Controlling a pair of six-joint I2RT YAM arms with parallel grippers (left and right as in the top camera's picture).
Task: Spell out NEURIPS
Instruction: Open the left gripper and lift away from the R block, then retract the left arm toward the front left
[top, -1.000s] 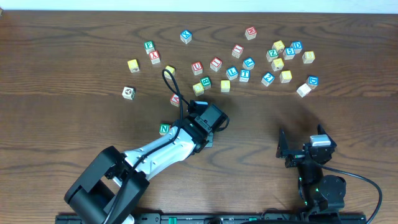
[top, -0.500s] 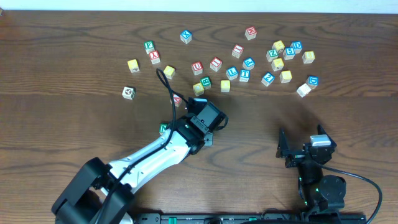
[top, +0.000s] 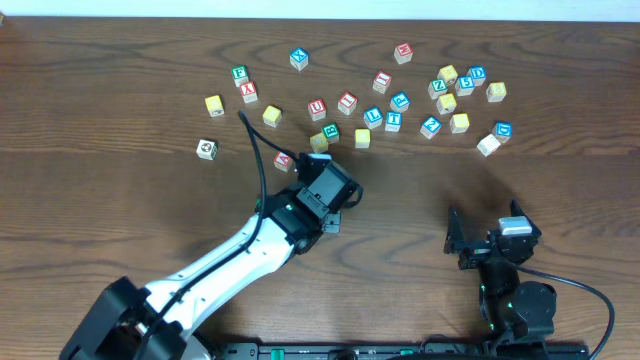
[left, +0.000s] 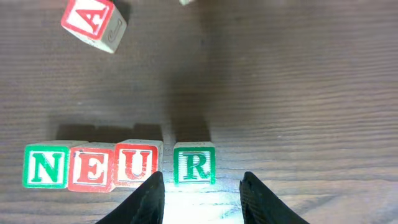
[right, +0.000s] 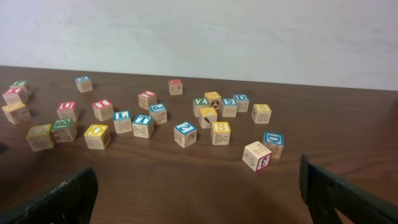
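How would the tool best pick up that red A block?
Probably from straight above, closing on two opposite flat sides of the red A block. It lies askew to the row, so the left tool should turn to match; nothing touches it.

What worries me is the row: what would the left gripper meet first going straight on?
Likely the green R cube, just ahead of the left gripper, between its parted fingers; height unclear.

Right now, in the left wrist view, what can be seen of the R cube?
The R cube is a pale wooden block; its facing side shows a green R in a green frame. It stands upright on the dark table, beside the U cube, a narrow gap between them. The left gripper has its open jaws either side, not touching.
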